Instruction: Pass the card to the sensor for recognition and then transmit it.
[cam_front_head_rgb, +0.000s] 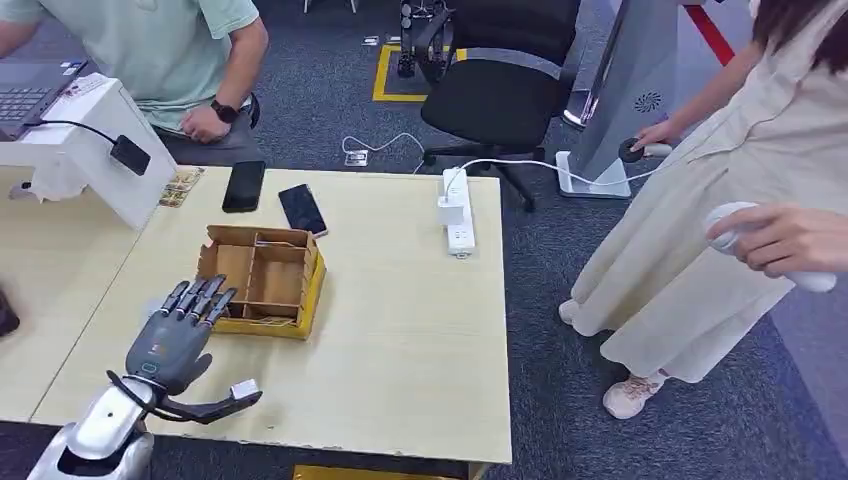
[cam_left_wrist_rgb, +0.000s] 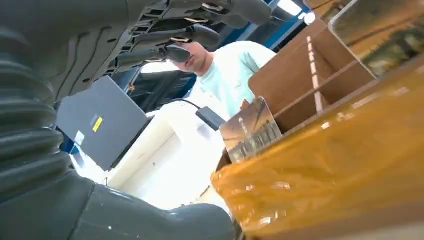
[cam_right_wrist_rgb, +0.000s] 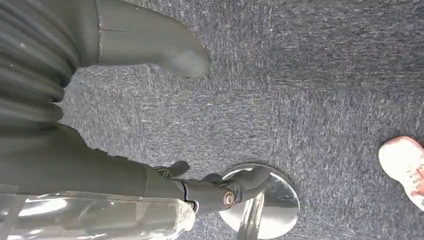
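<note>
Left hand (cam_front_head_rgb: 170, 345) hovers at the box (cam_front_head_rgb: 262, 280) on the tabletop (cam_front_head_rgb: 400, 330), fingers (cam_front_head_rgb: 200, 298) spread, holding nothing. A card (cam_left_wrist_rgb: 248, 129) stands inside; best to dip in and pinch its top edge cleanly.

Two phones (cam_front_head_rgb: 272, 197) behind divided box (cam_front_head_rgb: 262, 281)

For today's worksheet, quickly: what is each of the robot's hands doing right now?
Left hand: open, fingers spread by the wooden box, holding nothing.
Right hand: hanging over the carpet, holding nothing that shows; open.
</note>
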